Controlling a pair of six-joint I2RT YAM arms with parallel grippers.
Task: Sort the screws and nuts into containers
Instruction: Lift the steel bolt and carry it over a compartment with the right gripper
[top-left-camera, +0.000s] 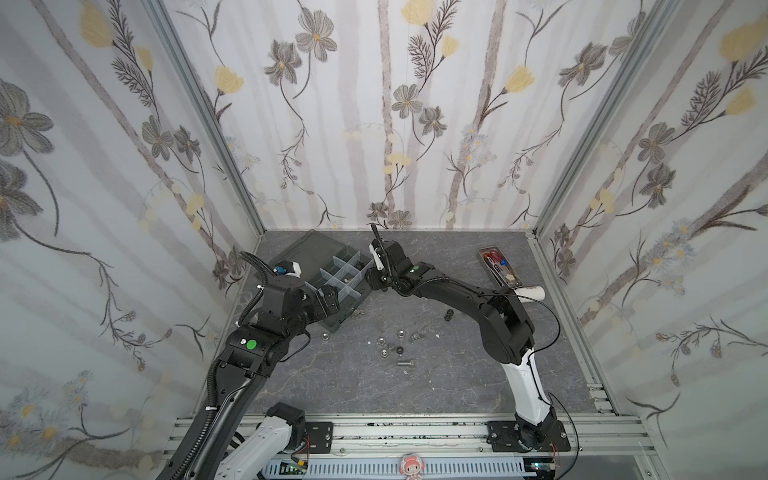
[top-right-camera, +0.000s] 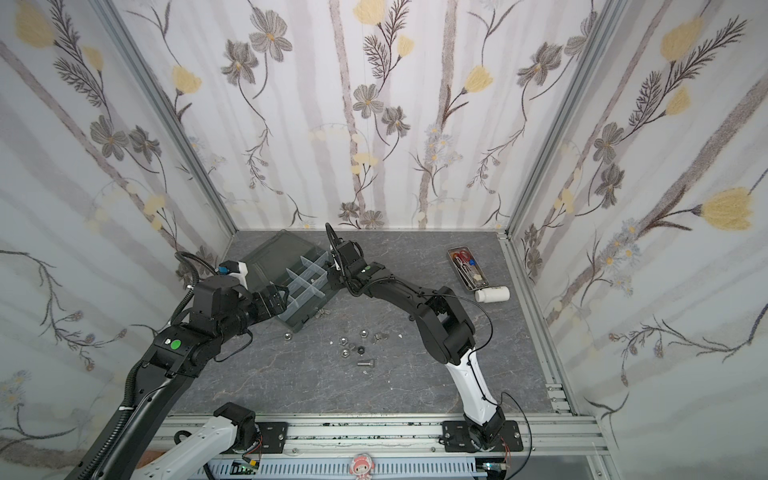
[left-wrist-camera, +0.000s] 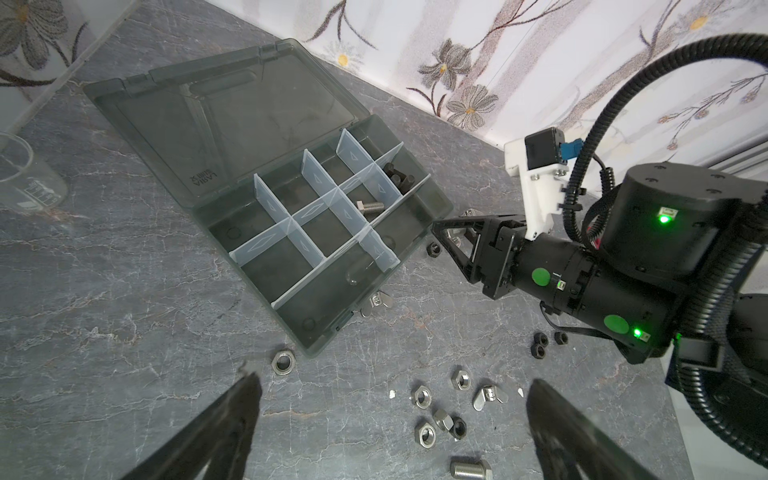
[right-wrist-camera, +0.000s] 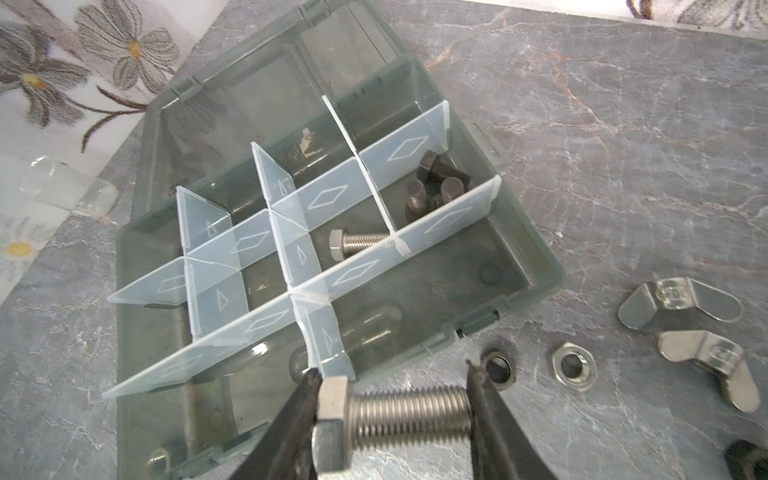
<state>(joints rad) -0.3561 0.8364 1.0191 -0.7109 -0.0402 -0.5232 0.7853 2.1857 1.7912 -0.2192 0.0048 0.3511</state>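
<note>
held screw (right-wrist-camera: 407, 409): shiny silver, hex head, coarse threaded shank. it is pinched end to end in the right pincer (right-wrist-camera: 394, 382), head on one jaw and shank tip on the other. it hangs at the rim of the organizer box (top-left-camera: 332, 291), left of centre in both top views.

step in hand, by my reckoning: carrying this screw to its compartment. the next move calls for a short reach over the clear dividers to the cell with the stored silver screw (right-wrist-camera: 357, 243), next to the cell of black screws (right-wrist-camera: 436, 183), then a low release so it doesn't hop a divider.

left pincer (left-wrist-camera: 392, 386): spread wide, empty, over the loose nuts (left-wrist-camera: 422, 395), a wing nut (left-wrist-camera: 488, 397) and a loose screw (left-wrist-camera: 471, 469). these lie on the worktop (top-left-camera: 415, 386), lower centre in both top views.
</note>
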